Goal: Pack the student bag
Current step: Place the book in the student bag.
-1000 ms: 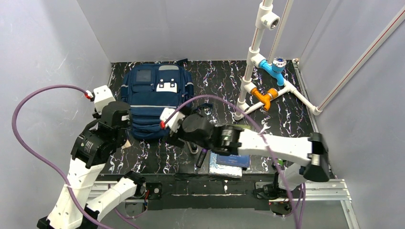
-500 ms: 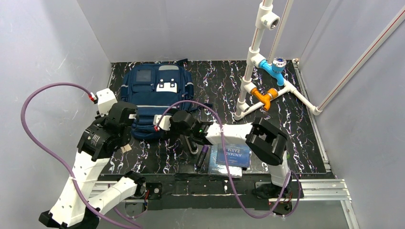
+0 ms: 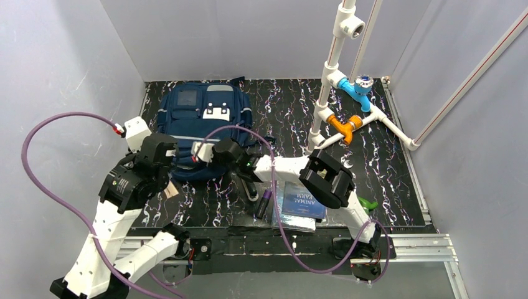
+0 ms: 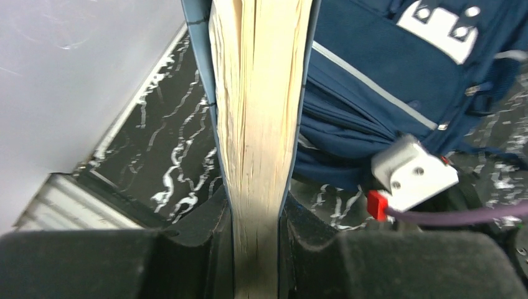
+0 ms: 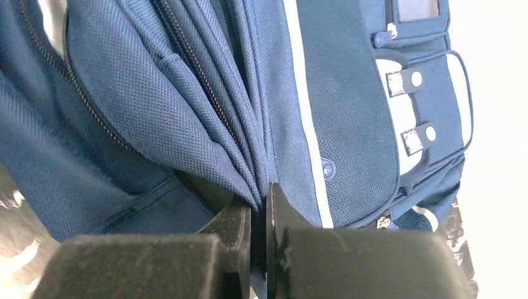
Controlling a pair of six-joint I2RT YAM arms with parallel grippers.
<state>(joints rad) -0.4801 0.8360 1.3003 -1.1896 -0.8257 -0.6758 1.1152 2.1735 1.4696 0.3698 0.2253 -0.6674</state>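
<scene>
Right gripper (image 5: 258, 205) pinches the backpack (image 5: 348, 124) fabric, left gripper (image 4: 255, 218) clamps a book (image 4: 258, 93) — pull the opening wide before sliding it in.

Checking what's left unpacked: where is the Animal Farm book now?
In the top view, the Animal Farm book lies at the table's near edge, right of centre, right of a purple marker.

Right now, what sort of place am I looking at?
Probably a robot test booth: plain white walls box in a small marbled table, a left arm and right arm are bolted at its edge, and a backpack lies as practice material.
</scene>
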